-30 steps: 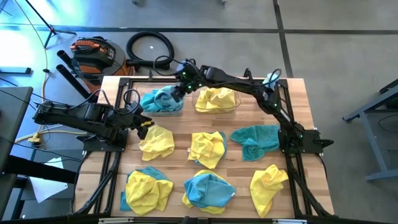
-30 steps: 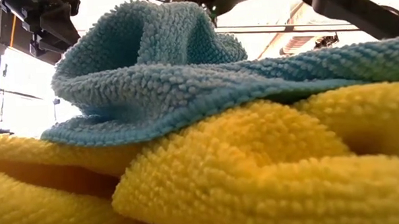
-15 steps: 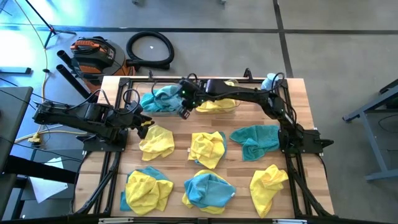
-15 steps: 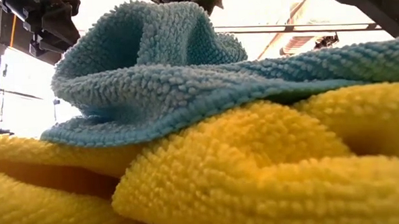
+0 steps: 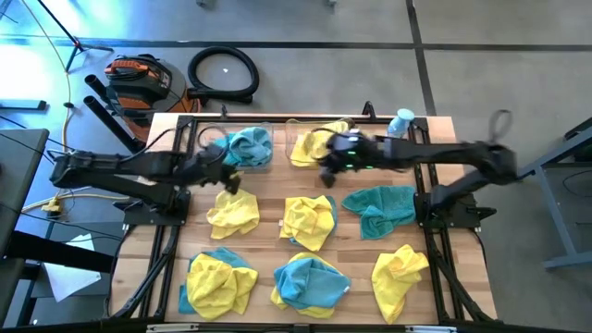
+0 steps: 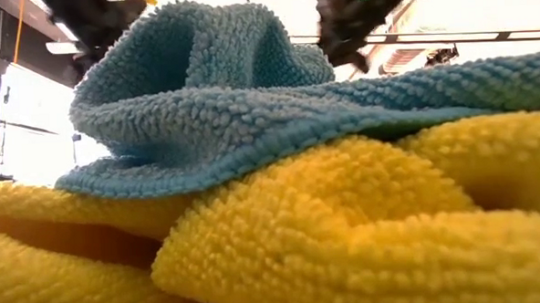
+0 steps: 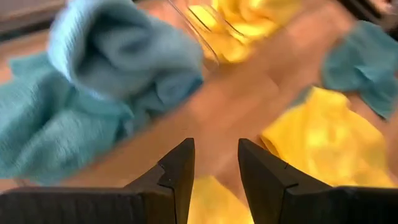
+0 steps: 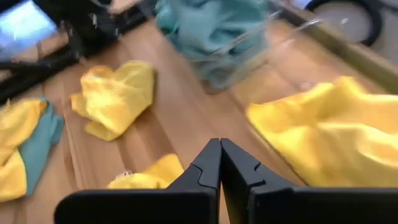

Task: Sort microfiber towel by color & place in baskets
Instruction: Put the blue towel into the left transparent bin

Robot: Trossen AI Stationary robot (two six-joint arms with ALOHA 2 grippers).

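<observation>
Two clear baskets stand at the table's far edge. The left basket (image 5: 264,165) holds blue towels (image 5: 246,145), and the right basket (image 5: 351,157) holds yellow towels (image 5: 313,146). My left gripper (image 5: 231,179) hovers open over bare wood just near of the blue basket, with nothing between its fingers (image 7: 216,144). My right gripper (image 5: 326,176) is shut and empty (image 8: 220,142), over the wood just near of the yellow basket. Loose towels lie on the table: yellow (image 5: 231,211), yellow (image 5: 307,220), teal (image 5: 379,208), and a near row of yellow and blue ones.
A light blue bottle (image 5: 400,122) stands at the far right corner. The near row holds a yellow-and-blue heap (image 5: 220,282), a blue-on-yellow heap (image 5: 310,282) and a yellow towel (image 5: 400,270). A blue towel on a yellow one (image 6: 250,107) fills the low view.
My right gripper has swung away from above the blue basket, toward the table's right and near side, and is now in front of the yellow basket. My left gripper has reached a little toward the right and far edge, closer to the blue basket.
</observation>
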